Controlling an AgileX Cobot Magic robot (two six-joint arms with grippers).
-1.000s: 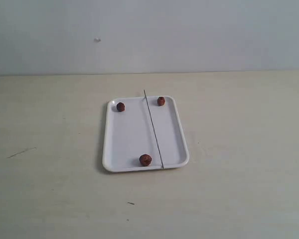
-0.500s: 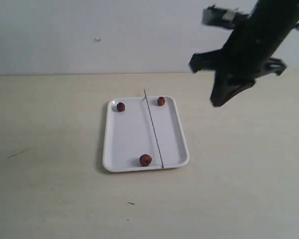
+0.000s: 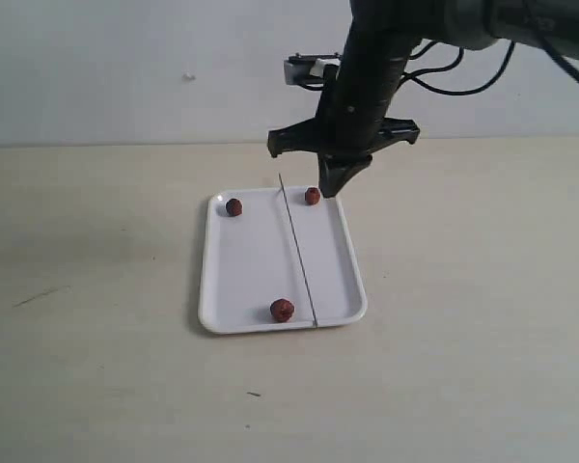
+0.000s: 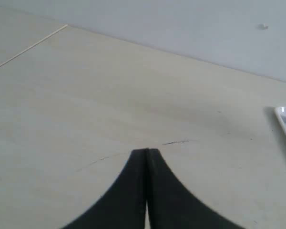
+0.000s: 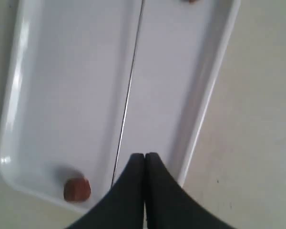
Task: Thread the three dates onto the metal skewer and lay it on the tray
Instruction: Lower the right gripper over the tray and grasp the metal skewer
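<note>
Your right claw (image 3: pixel 329 190) is pinched shut on nothing, over the tray (image 3: pixel 246 265). One date (image 3: pixel 312 196) sits right by its tip, the metal skewer (image 3: pixel 297 253) just past it. Your left claw (image 4: pixel 146 153) is shut too, above the tabletop (image 4: pixel 86 95).

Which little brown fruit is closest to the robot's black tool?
The date in the tray's far right corner, right of the skewer; the right tool hangs beside it. The far-left date and the near date lie across the skewer.

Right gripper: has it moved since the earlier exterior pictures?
Yes. The right gripper was absent, then high right of the tray; now it has swung left and hangs at the tray's far edge beside a date.
</note>
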